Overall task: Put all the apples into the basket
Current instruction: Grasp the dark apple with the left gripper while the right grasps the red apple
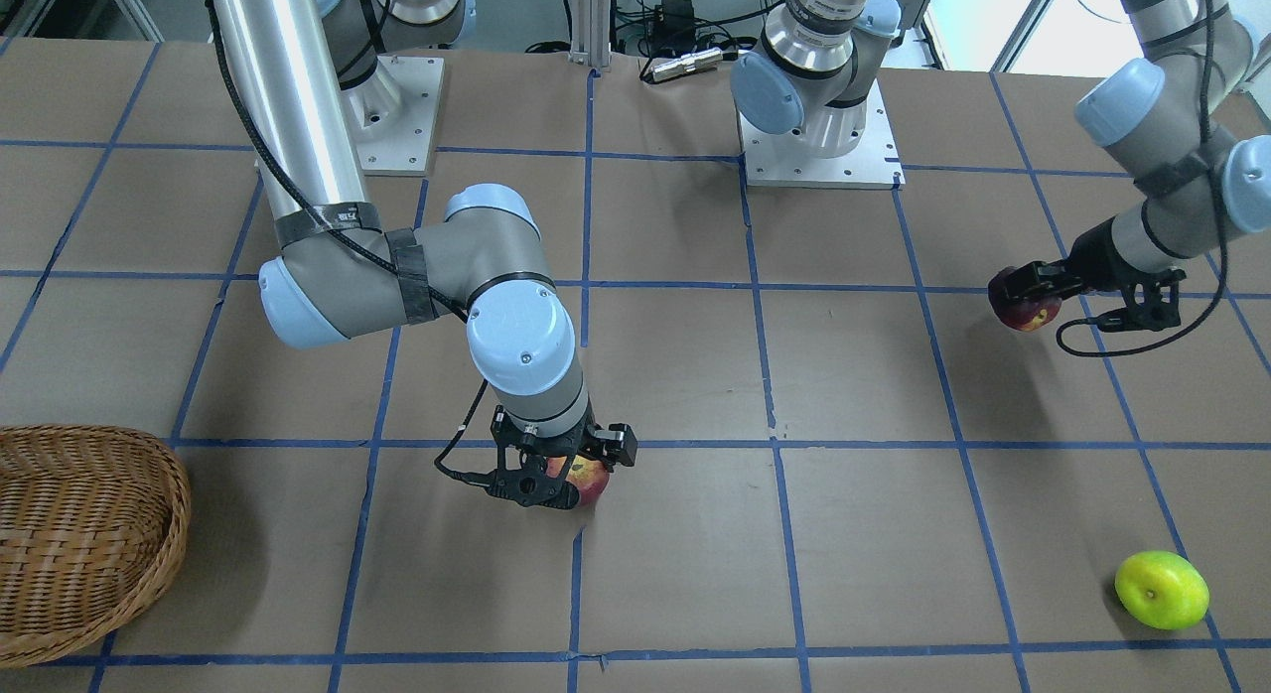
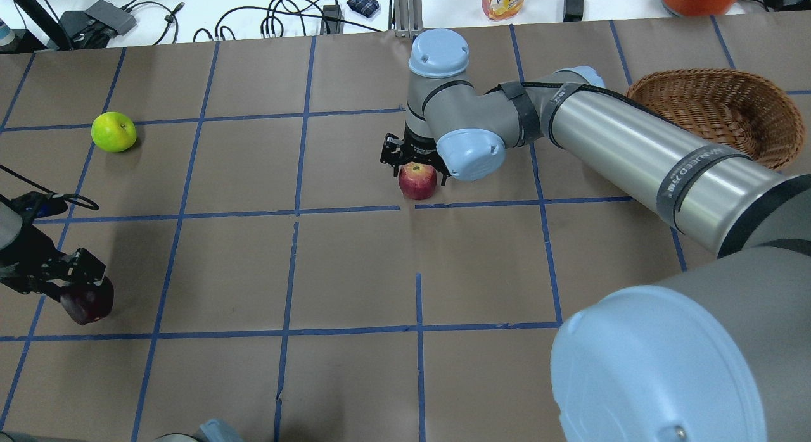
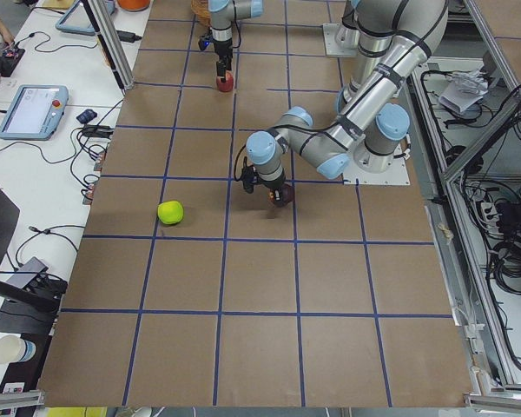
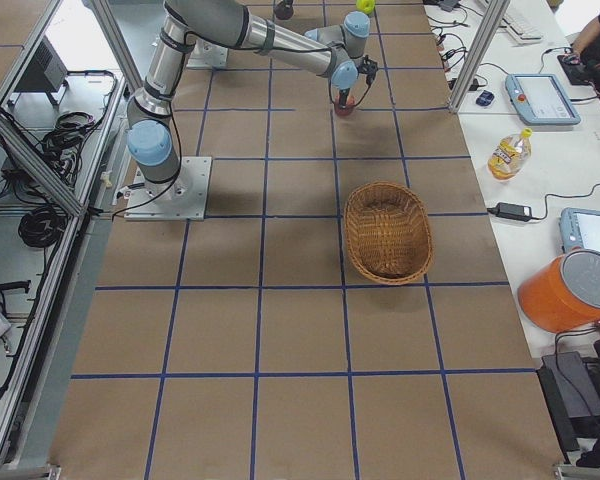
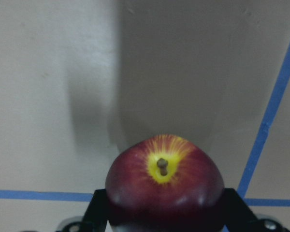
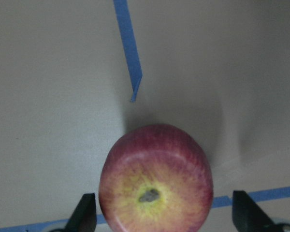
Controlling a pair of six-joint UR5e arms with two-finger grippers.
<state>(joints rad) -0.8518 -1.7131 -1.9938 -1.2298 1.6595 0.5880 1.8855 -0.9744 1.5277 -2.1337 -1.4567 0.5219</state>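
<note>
Left gripper pinches the maroon apple, held far across the table from the basket; right gripper, fingers spread and clear of the fruit, straddles the red apple on the table nearer the basket; the green apple lies far from the basket too.

Bright, even overhead light. A broad soft shadow lies ahead of the left gripper, beyond the dark maroon round apple it holds. Both wrist views are soft-focused. A glossy highlight runs along the right arm's silver metal tube.
</note>
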